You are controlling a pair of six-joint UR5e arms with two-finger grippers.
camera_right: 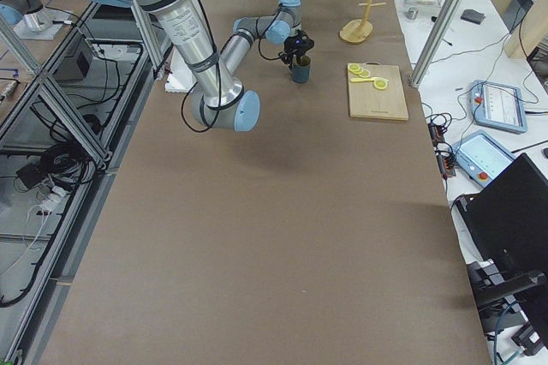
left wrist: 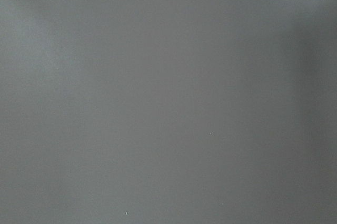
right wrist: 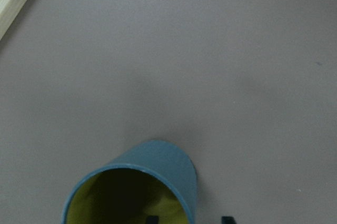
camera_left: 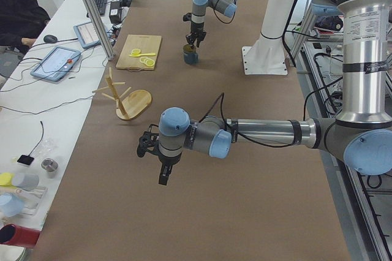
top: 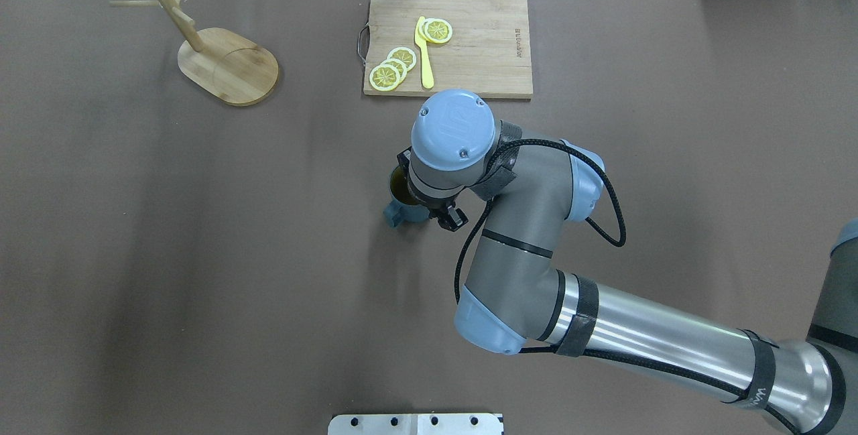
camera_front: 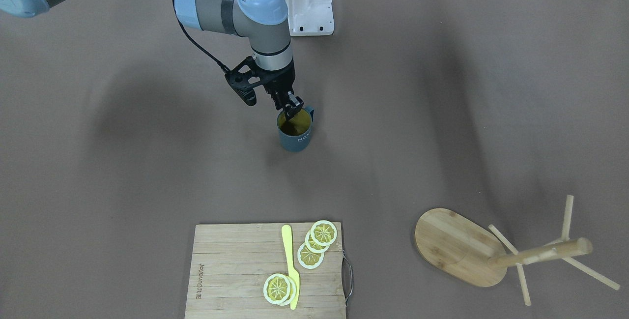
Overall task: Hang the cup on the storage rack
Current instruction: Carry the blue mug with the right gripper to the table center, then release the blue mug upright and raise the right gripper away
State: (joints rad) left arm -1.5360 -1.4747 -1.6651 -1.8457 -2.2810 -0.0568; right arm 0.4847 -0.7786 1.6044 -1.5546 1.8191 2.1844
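Note:
The slate-blue cup (camera_front: 296,134) with a yellow inside stands upright near the middle of the brown table, its handle toward the robot. My right gripper (camera_front: 291,107) opens at its rim beside the handle. In the right wrist view one of the fingertips (right wrist: 152,217) is inside the cup (right wrist: 158,163) and the other outside, set wide of the wall, so the gripper is open. The bamboo storage rack (camera_front: 454,245) stands far off with bare pegs, seen from overhead (top: 228,66) at the far left. My left gripper (camera_left: 164,178) hangs over bare table; I cannot tell its state.
A wooden cutting board (camera_front: 231,275) with several lemon slices (camera_front: 310,255) and a yellow knife (camera_front: 291,270) lies at the far edge from the robot. The white robot base plate (camera_front: 312,9) sits behind the cup. A person sits at a side desk (camera_left: 18,16).

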